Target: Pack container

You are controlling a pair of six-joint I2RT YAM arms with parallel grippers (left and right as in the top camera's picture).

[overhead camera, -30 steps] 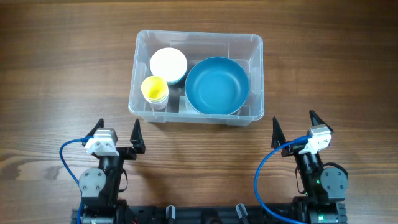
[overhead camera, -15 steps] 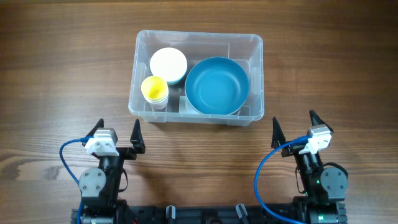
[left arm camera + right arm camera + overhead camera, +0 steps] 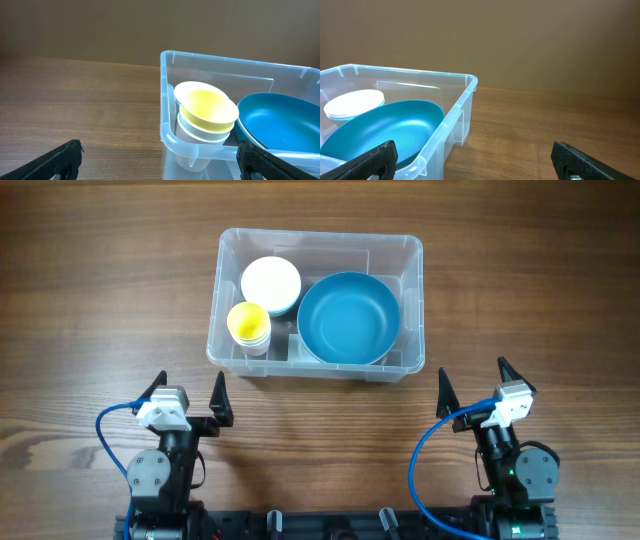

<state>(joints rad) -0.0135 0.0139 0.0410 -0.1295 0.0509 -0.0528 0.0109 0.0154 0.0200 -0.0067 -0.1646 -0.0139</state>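
Two arms rest folded at the near edge of the table, one on each side, wrists low and fingers pointing toward the container. Left gripper: jaws spread wide, holding nothing. Right gripper: jaws equally wide apart, also empty. The container stands at mid-table, ahead of and between both grippers, close to each. Inside it, a blue bowl fills the right half, a white bowl lies at the back left, and a yellow cup, nested in a white one, stands in the front-left corner.
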